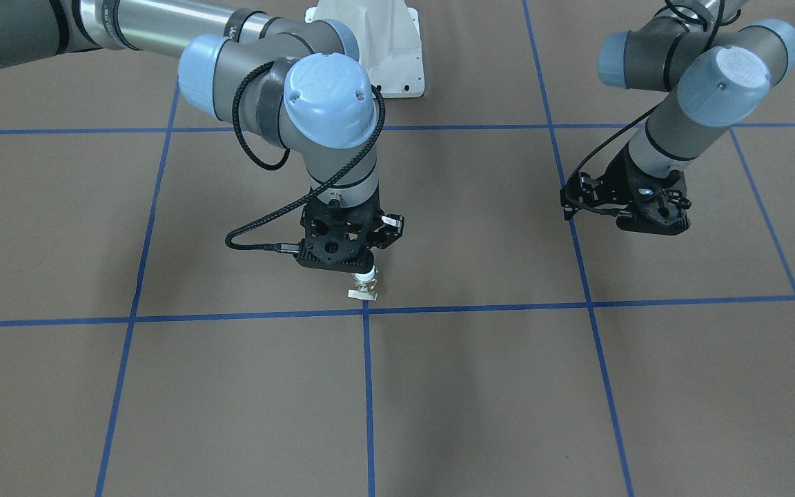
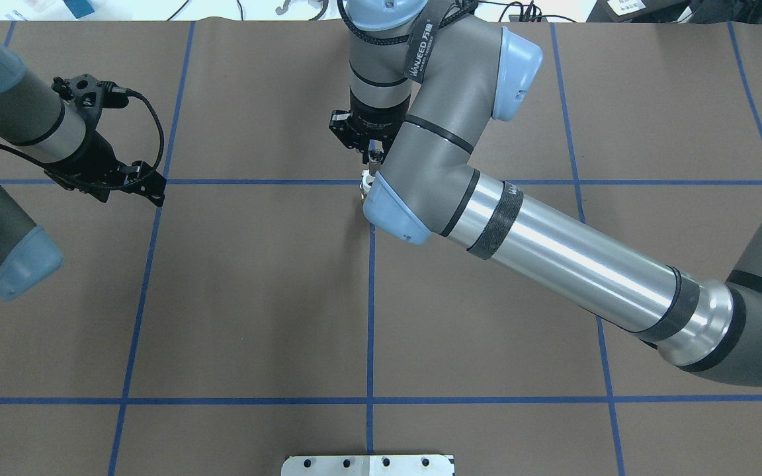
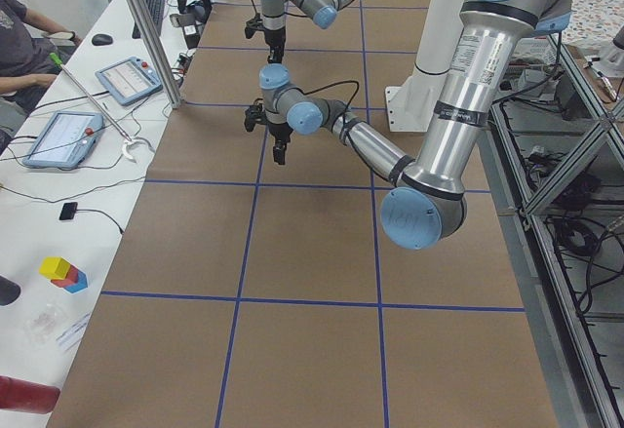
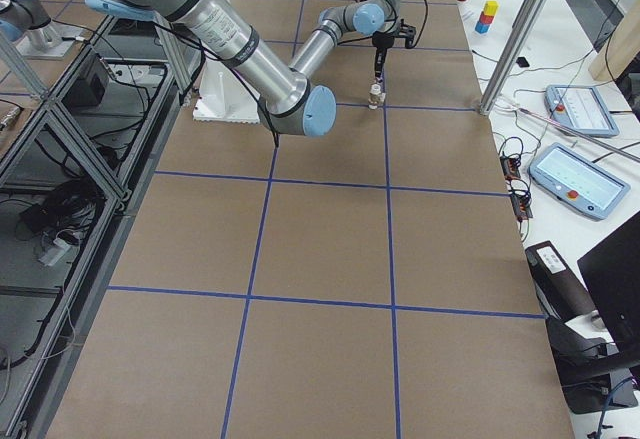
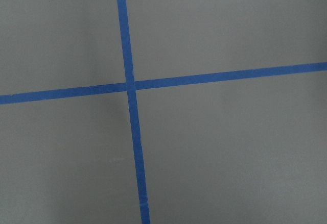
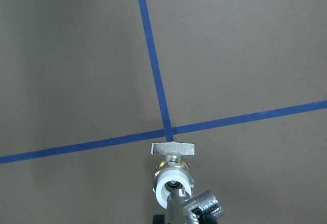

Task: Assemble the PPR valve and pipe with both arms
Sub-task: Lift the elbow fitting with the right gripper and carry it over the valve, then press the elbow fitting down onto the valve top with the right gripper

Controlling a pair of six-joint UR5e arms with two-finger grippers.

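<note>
The PPR valve (image 6: 173, 183) has a white round mouth, a brass middle and a flat pale tab (image 6: 172, 148). It is by a blue tape crossing. The chrome pipe (image 6: 190, 211) is held above the valve's mouth, its knurled side stub to the right. My right gripper (image 1: 364, 270) points down, shut on the pipe, with the valve (image 1: 364, 284) below it; the pair also shows in the overhead view (image 2: 369, 175). I cannot tell whether the valve touches the table. My left gripper (image 2: 149, 184) is far off to the side, open and empty, above bare table.
The brown table is marked by a blue tape grid (image 2: 371, 297). The robot's white base plate (image 1: 370, 48) stands behind the right arm. Tablets and cables lie on side benches (image 4: 575, 179) beyond the table's edge.
</note>
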